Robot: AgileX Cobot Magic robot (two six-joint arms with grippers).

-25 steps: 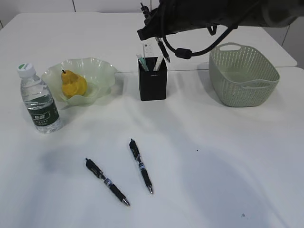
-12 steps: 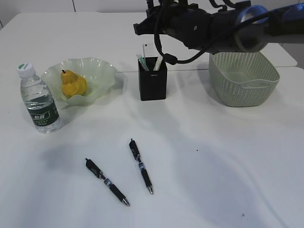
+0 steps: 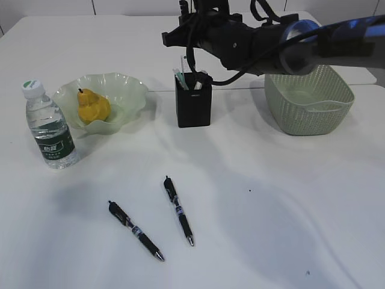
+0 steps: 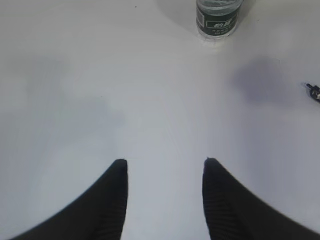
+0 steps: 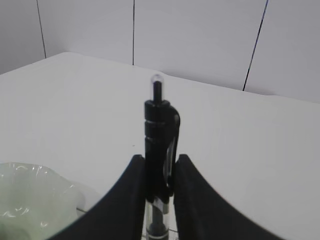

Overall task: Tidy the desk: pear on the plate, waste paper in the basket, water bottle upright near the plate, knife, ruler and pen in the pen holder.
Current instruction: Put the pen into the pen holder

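My right gripper (image 5: 160, 161) is shut on a black pen (image 5: 159, 120) and holds it upright. In the exterior view this gripper (image 3: 191, 45) hangs just above the black pen holder (image 3: 194, 102), from which several pale items stick out. Two more black pens (image 3: 135, 230) (image 3: 178, 211) lie on the white desk (image 3: 271, 198) in front. The yellow pear (image 3: 93, 107) sits in the green ruffled plate (image 3: 129, 90). The water bottle (image 3: 51, 126) stands upright left of the plate and also shows in the left wrist view (image 4: 216, 17). My left gripper (image 4: 165, 162) is open and empty above bare desk. The waste paper is out of view.
The grey-green basket (image 3: 310, 99) stands to the right of the pen holder, partly behind my right arm. A pen's end (image 4: 315, 92) shows at the right edge of the left wrist view. The desk's far edge runs behind the holder.
My right arm has shifted left over the pen holder. The pen in its jaws has gone from tilted to upright. The things on the desk have not moved.
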